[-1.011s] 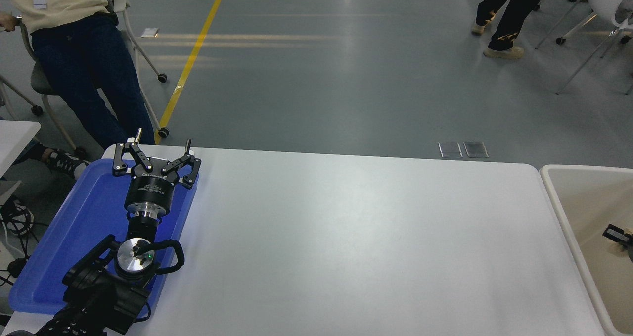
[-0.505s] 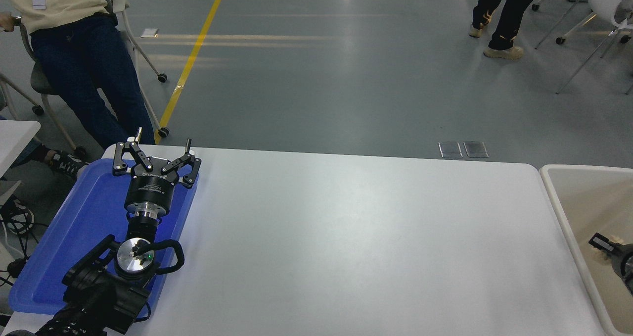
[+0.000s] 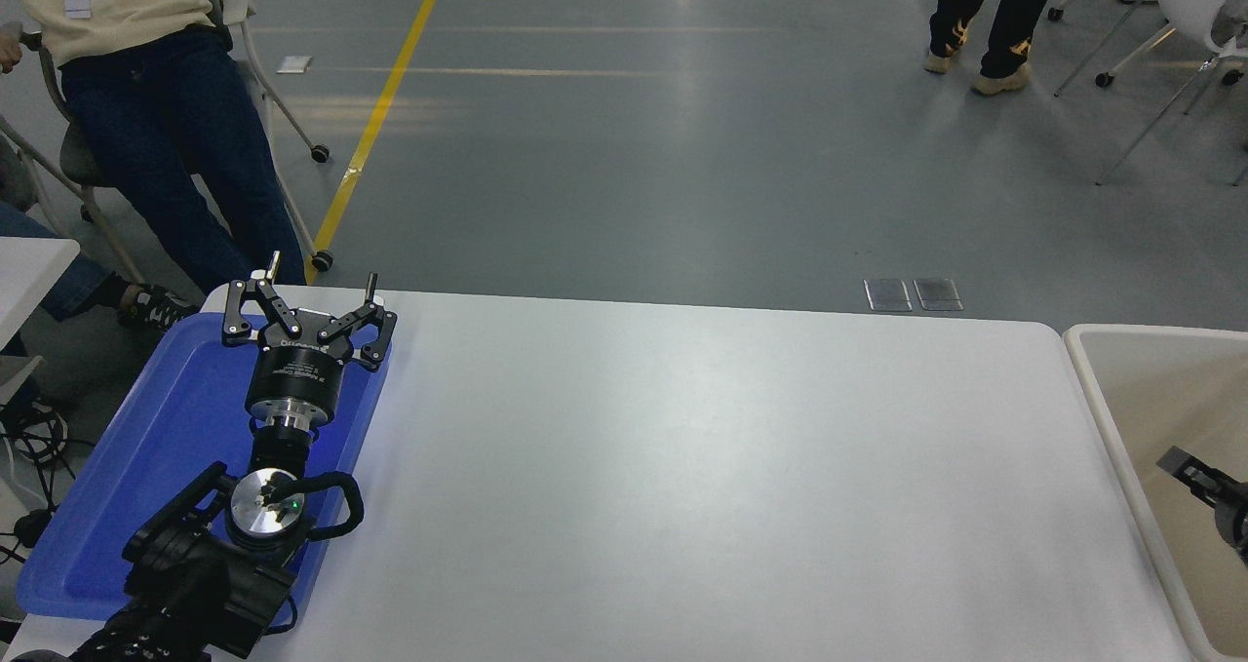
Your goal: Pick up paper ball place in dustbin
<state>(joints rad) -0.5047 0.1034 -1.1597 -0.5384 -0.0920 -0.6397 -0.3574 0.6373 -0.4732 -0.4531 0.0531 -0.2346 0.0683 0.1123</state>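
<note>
We see no paper ball anywhere in view. The dustbin, cream-beige plastic with a thick rounded rim and smooth matte walls, stands against the white table's right end. The right gripper hangs inside the dustbin; only one black finger shows, so we cannot tell its spread. Since half a second ago the pale scrap beside that finger is gone from view and the finger sits slightly lower. Well left of the dustbin, the left gripper rests parked over the glossy blue tray, fingers spread apart, unchanged.
</note>
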